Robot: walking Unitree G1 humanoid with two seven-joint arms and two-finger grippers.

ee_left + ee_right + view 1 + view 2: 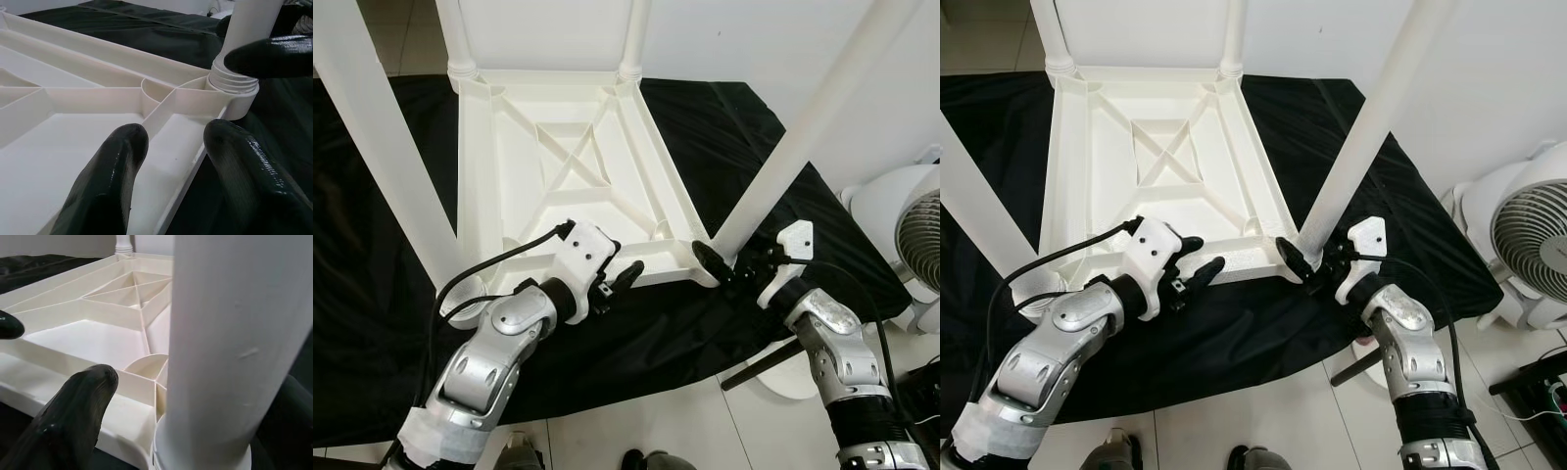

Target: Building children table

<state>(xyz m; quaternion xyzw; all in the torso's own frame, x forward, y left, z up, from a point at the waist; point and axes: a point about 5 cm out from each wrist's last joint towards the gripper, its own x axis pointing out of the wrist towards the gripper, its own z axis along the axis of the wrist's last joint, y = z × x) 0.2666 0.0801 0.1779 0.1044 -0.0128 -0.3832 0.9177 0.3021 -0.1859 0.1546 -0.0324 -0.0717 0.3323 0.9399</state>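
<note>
A white plastic children's table (563, 166) is laid upside down on a black cloth (724, 127) spread over a raised work table, its ribbed underside facing up. Four white legs are seen rising from its corners: two at the far edge, one at the near left corner (391, 166), and one at the near right corner (803, 127).

The left pincer (625, 277) is held at the table's near edge, between the two near corners. Its two black fingers (110, 181) are spread apart, and in the left wrist view the rim of the table is seen between them, one finger over the inside of the frame and the other outside it; whether the rim is touched cannot be told.

The right pincer (722, 262) is placed at the near right corner, around the base of the leg where the threaded collar (234, 83) meets its socket. In the right wrist view one finger (73, 416) is seen on each side of the leg, but the pincer is not clamped on it.

A white fan (911, 235) is stood on the tiled floor (636, 421) beyond the cloth's right edge.
</note>
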